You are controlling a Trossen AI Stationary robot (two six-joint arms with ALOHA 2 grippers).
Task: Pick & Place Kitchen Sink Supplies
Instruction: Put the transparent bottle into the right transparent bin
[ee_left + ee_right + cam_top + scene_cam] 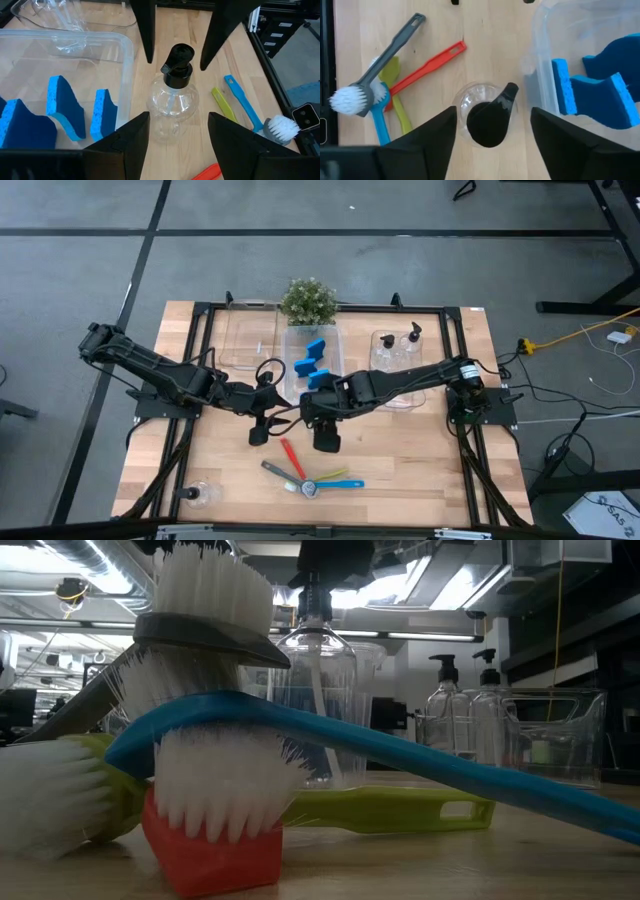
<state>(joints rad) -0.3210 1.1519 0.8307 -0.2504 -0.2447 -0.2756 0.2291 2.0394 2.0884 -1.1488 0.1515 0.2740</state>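
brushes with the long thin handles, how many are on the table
4, all on the wooden table near its front edge, bristle heads piled together and handles fanned out: red plastic brush, grey brush, yellow-green brush, blue brush.

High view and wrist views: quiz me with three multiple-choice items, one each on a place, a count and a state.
1. The blue rectangular sponges are: A in the middle clear plastic bin; B in the left bin; C in the right bin.
2. Thin long-handled brushes on the wooden table: A two; B three; C four.
3. The left gripper is: A open; B shut.
A, they stand inside its walls; C, red, grey, yellow-green, blue; A, its fingers spread either side of the clear pump bottle.
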